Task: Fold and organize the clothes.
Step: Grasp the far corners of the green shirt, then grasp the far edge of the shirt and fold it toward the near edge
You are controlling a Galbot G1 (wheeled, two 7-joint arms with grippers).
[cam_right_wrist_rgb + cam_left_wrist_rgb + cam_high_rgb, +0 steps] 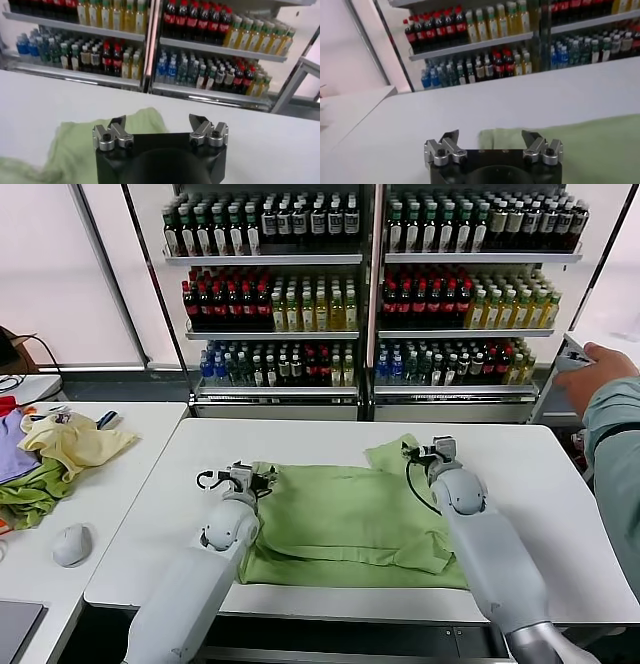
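Observation:
The clothes are one light green shirt, lying partly folded on the white table, with one sleeve sticking out at its far right. My left gripper hovers at the shirt's far left corner, open and empty. In the left wrist view that gripper has its jaws wide apart, and the shirt's edge lies just beyond them. My right gripper is over the far right sleeve, also open and empty. In the right wrist view, green cloth lies beside and under the right gripper.
A side table on the left holds a pale yellow garment, purple cloth, darker green cloth and a grey mouse. A person's arm reaches in at the right. Shelves of bottles stand behind the table.

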